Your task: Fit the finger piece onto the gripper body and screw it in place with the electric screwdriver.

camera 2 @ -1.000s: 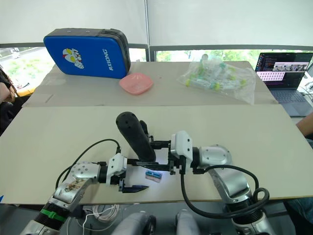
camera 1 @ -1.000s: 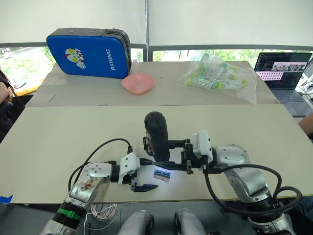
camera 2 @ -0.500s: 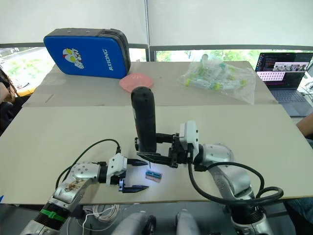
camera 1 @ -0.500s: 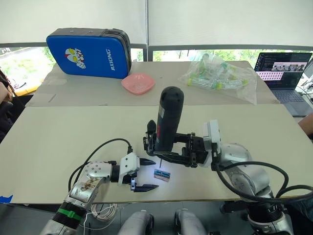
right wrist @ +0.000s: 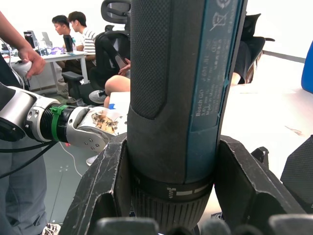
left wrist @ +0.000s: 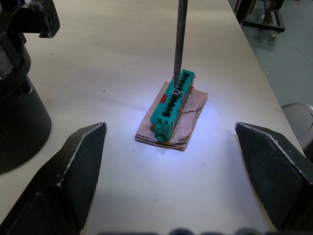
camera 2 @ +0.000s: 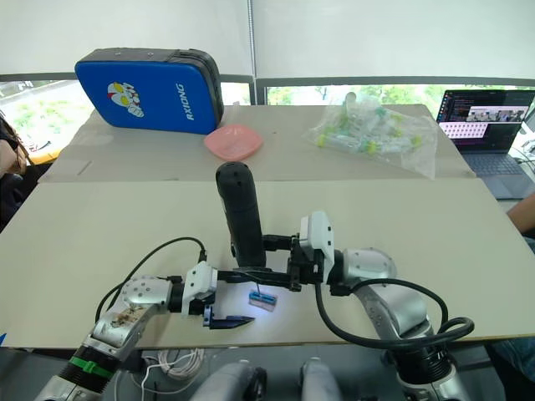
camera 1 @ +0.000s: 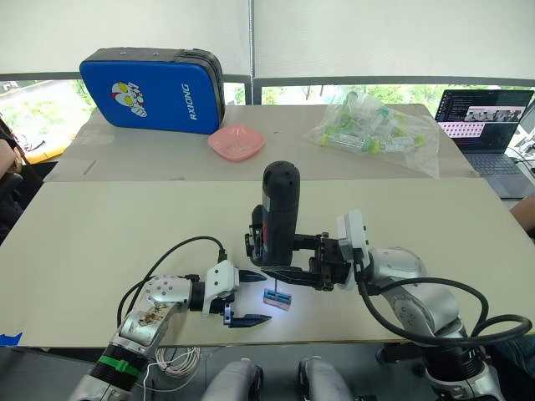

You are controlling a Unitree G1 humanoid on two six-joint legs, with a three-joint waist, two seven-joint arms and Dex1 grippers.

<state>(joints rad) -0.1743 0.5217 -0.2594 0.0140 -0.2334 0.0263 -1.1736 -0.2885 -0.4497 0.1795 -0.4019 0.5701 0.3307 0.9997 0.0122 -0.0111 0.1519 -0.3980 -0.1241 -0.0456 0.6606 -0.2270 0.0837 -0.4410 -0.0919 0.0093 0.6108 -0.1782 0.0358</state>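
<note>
My right gripper (camera 1: 267,261) is shut on the electric screwdriver (camera 1: 279,209), a thick black cylinder held upright. Its thin metal bit (left wrist: 179,44) points down onto a screw in a green strip (left wrist: 171,105) lying on a scrap of cardboard, lit by the tool's light. My left gripper (camera 1: 266,296) rests open near the table's front edge, one finger on each side of the strip and not touching it. A black block with a rounded base, apparently the gripper body (left wrist: 22,122), stands beside the strip, mostly behind the screwdriver. The finger piece stands on the gripper body, partly hidden.
At the back of the table are a blue padded case (camera 1: 150,90), a pink bowl (camera 1: 236,140) and a clear bag of tubes (camera 1: 372,129). A laptop (camera 1: 485,125) sits at the far right. A person's arm (camera 1: 8,159) is at the left edge.
The right gripper swung the screwdriver from leaning back to upright and raised, then lowered it until the bit met the green strip. The left arm stayed put.
</note>
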